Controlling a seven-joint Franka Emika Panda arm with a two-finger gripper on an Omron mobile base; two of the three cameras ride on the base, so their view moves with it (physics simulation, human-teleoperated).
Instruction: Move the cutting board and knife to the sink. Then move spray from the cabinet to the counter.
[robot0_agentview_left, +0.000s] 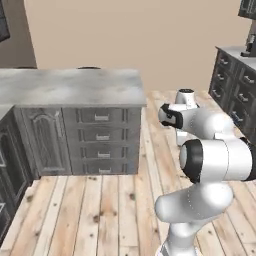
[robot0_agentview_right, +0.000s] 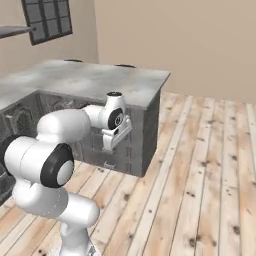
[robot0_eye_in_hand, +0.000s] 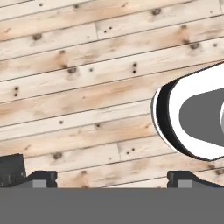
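My gripper (robot0_eye_in_hand: 113, 179) hangs above the bare wooden floor and points down at it. Its two dark fingertips (robot0_eye_in_hand: 41, 178) stand far apart at the bottom of the hand view, open, with nothing between them. In the right base view the gripper (robot0_agentview_right: 109, 145) hangs from the folded arm in front of the island's corner. The cutting board, the knife, the sink and the spray are out of view. A dark corner of a wall unit (robot0_agentview_left: 248, 7) shows at the top right of the left base view. I cannot tell whether it is the cabinet.
An island with a grey marble top (robot0_agentview_left: 75, 87) and grey drawers (robot0_agentview_left: 102, 142) stands ahead on the left. More grey drawer units (robot0_agentview_left: 235, 87) line the right wall, with a dark object (robot0_agentview_left: 248, 47) on top. Open plank floor (robot0_agentview_right: 200, 165) lies between them.
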